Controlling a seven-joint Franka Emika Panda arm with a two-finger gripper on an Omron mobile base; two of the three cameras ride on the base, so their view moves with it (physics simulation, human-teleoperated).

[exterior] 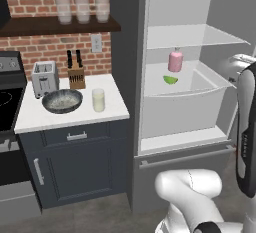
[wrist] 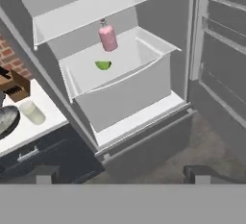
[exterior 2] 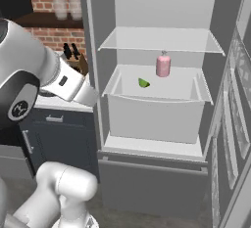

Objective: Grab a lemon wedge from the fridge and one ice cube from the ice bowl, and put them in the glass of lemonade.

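The fridge [exterior: 127, 52] stands open, showing white shelves and a white bin. On the shelf above the bin lies the small green lemon wedge [exterior: 170, 80] [exterior 2: 143, 82] [wrist: 103, 65], just left of and in front of a pink bottle [exterior: 175, 61] [wrist: 107, 36]. On the white counter to the left, the ice bowl [exterior: 47, 106] [wrist: 6, 119] sits beside the glass of lemonade [exterior: 98, 100] [wrist: 32, 112]. My gripper [wrist: 122, 175] is open and empty. It hangs well back from the fridge and looks at the bin from above.
The fridge door [exterior 2: 235, 124] [wrist: 221, 50] is swung open on the right. A silver toaster [exterior: 44, 78] and a knife block [exterior: 76, 76] stand at the back of the counter. Three frosted glasses [exterior: 82, 4] sit on a dark shelf, and a stove [exterior: 7, 97] is at far left.
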